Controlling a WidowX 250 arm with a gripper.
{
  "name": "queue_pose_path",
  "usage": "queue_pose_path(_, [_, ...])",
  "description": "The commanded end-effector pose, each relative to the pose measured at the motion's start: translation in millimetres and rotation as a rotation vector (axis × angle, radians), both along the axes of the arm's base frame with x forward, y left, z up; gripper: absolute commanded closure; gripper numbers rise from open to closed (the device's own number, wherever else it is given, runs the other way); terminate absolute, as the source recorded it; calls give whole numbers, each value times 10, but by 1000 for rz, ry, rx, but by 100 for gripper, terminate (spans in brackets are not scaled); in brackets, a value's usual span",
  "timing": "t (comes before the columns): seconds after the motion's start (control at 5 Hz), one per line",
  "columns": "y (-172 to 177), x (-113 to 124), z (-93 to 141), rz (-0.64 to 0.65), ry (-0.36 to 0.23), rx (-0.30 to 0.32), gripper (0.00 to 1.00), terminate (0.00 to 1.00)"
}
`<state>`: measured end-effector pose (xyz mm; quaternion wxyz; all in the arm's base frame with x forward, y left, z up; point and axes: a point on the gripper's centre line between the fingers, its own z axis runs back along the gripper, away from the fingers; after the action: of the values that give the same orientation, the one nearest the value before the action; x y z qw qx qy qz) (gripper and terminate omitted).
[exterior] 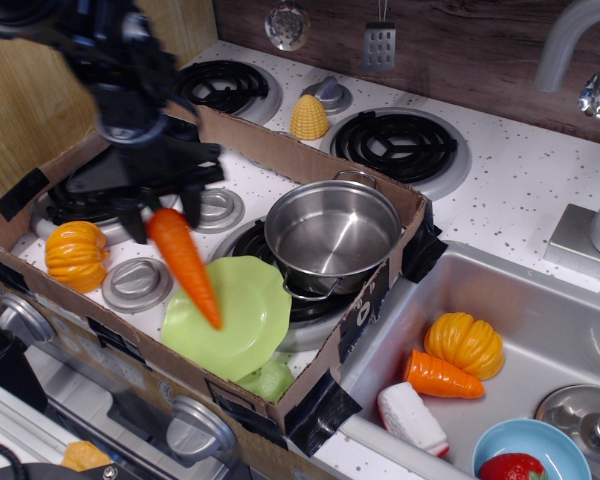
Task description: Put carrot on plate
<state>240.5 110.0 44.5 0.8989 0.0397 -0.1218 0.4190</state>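
The long orange carrot point(186, 264) hangs tip-down from my black gripper point(162, 213), which is shut on its top end; the green stem is hidden between the fingers. The carrot's tip hangs over the left part of the lime-green plate point(238, 320), above it and not resting on it. The plate lies in the front of the cardboard box, next to the steel pot point(332, 236). The image of the arm is motion-blurred.
The cardboard box wall point(365, 305) encloses the plate, the pot and an orange pumpkin point(76, 255) at left. Corn point(309, 117) stands behind the box. The sink point(540, 330) at right holds a pumpkin, a stubby carrot piece point(440, 377) and a blue bowl point(530, 450).
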Motion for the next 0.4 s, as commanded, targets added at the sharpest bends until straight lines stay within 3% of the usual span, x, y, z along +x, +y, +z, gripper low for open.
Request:
queue_pose_path(0.0, [-237,-189,168,84,1,-32,100,0])
queue_pose_path(0.2, [-331,-263,56,97,-59,-29,100,0])
